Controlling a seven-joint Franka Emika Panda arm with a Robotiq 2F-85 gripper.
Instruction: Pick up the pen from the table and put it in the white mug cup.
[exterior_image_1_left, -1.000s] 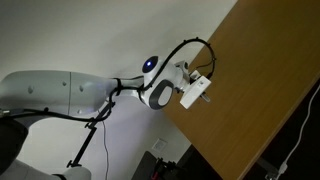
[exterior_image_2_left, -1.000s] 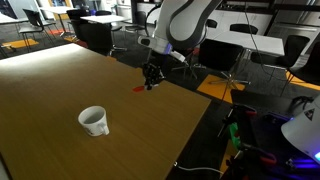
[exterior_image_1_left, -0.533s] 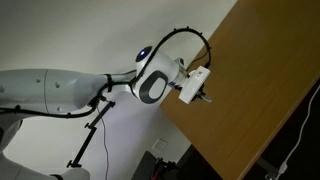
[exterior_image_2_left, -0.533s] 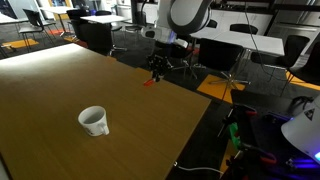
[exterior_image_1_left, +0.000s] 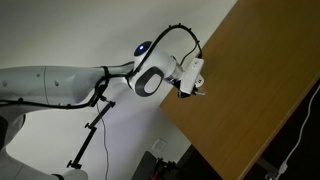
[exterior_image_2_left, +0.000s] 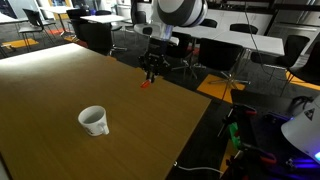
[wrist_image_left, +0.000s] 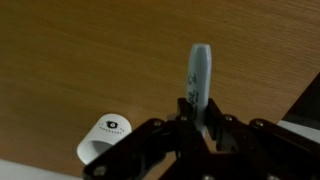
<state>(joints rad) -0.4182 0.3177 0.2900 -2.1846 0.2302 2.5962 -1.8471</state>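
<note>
My gripper is shut on the pen, whose whitish end sticks out past the jaws in the wrist view. In an exterior view the gripper hangs just above the far edge of the table, and the pen's red-orange end shows below the fingers. The white mug cup stands upright on the table, well nearer the camera than the gripper. It also shows in the wrist view. In another exterior view the gripper is at the table edge.
Beyond the table's far edge in an exterior view are office chairs and desks. To the right of the table the floor holds cables and equipment. The table surface around the mug is bare wood.
The gripper has risen a little off the table with the pen in it and turned at the wrist. The mug has not moved.
</note>
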